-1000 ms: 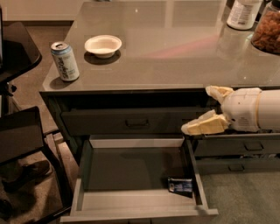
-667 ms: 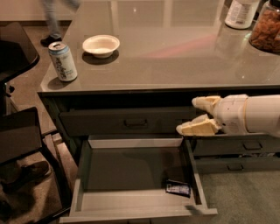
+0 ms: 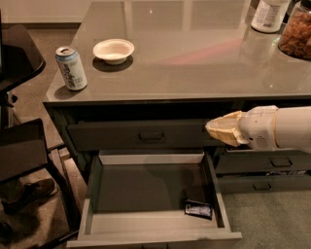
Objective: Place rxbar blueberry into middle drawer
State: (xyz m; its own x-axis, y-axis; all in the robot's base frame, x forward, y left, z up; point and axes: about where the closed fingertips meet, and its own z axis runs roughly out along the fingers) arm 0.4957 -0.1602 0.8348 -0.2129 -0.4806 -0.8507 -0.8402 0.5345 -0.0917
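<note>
rxbar blueberry [image 3: 198, 209] lies flat on the floor of the middle drawer [image 3: 90, 197], front-right corner, just beside the right wall and near the front panel. Nothing is touching it. The drawer is pulled fully open.

The pincer [image 3: 217, 130] is up at the level of the closed upper drawer [image 3: 112, 136], above the open drawer's right wall and well apart from the bar. It reads as narrow, tips drawn together into one wedge, holding nothing.

Change vs a second ago:
- The jaws were spread then; they look closed up now.
- The arm sits in about the same place in view. The whole view hasn't shifted, so none of that is camera motion.
- The bar is in the same corner of the drawer and has settled flat.

Judgement: the placement is done. The bar is in the right drawer, released, with the arm clear above it. What's left is retraction at most. The task says nothing about closing the drawer.

Worktop [image 3: 194, 53] items look untouched: soda can [image 3: 71, 68] near the left edge, white bowl [image 3: 113, 50] just beside it, and a bottle [image 3: 268, 14] and jar [image 3: 297, 34] at far right.
</note>
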